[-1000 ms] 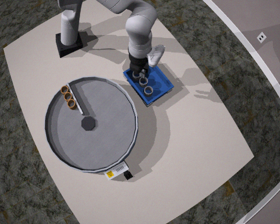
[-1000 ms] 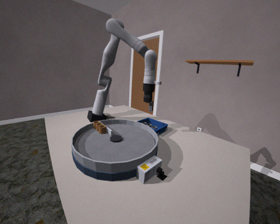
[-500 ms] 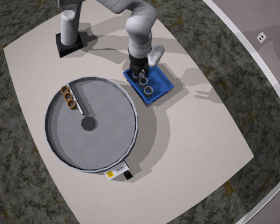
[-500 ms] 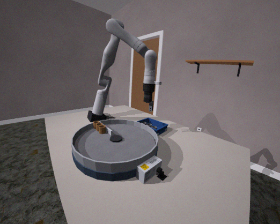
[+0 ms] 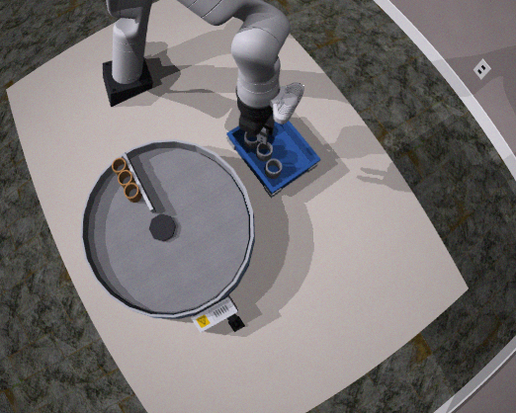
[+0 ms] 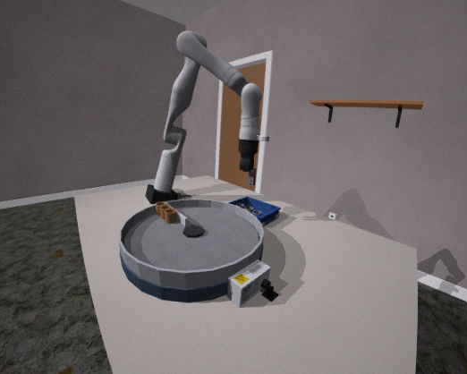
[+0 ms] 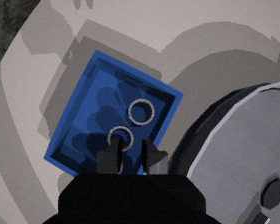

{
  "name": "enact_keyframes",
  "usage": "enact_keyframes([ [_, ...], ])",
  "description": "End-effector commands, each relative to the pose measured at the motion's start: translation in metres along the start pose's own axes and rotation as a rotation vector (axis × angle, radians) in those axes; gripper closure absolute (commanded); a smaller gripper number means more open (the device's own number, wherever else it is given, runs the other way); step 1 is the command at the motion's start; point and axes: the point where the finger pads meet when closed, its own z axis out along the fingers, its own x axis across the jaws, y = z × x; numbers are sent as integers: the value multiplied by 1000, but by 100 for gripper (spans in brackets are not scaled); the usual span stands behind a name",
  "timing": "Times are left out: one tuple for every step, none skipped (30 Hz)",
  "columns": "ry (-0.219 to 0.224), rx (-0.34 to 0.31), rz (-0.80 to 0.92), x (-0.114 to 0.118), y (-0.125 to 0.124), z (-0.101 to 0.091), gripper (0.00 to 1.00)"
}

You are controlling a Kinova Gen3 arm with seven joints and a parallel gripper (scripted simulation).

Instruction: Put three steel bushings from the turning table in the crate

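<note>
The blue crate (image 5: 298,143) (image 6: 270,217) (image 7: 83,105) holds three grey steel bushings in a row along its side nearest the turning table (image 5: 206,247) (image 6: 164,250). One steel bushing (image 5: 274,176) (image 7: 141,124) is near a corner, the second (image 5: 265,158) (image 7: 120,127) is in the middle. The third is partly hidden below the gripper. My gripper (image 5: 263,135) (image 6: 251,180) (image 7: 132,150) hangs well above the crate, its fingers part-way open with nothing between them. Several orange-brown bushings, one of them nearest the hub (image 5: 132,199) (image 6: 170,216), stand in a row on the turning table.
A pale straight guide bar (image 5: 143,193) (image 6: 178,213) lies beside the orange-brown bushings, reaching toward the dark hub (image 5: 162,227) (image 6: 193,231). A raised rim surrounds the turning table. A white box (image 5: 215,315) (image 6: 249,284) with a warning label is at its front side.
</note>
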Motion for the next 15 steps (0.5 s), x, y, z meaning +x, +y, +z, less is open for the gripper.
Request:
enact_keyframes([
  [1, 1, 0, 0, 0, -1, 53],
  [1, 1, 0, 0, 0, -1, 53],
  [1, 1, 0, 0, 0, -1, 53],
  [1, 1, 0, 0, 0, -1, 53],
  [1, 1, 0, 0, 0, -1, 53],
  [1, 1, 0, 0, 0, -1, 53],
  [1, 1, 0, 0, 0, -1, 53],
  [1, 1, 0, 0, 0, -1, 53],
  [1, 1, 0, 0, 0, -1, 0],
  [1, 1, 0, 0, 0, -1, 0],
  [1, 1, 0, 0, 0, -1, 0],
  [1, 1, 0, 0, 0, -1, 0],
  [1, 1, 0, 0, 0, -1, 0],
  [1, 1, 0, 0, 0, -1, 0],
  [1, 1, 0, 0, 0, -1, 0],
])
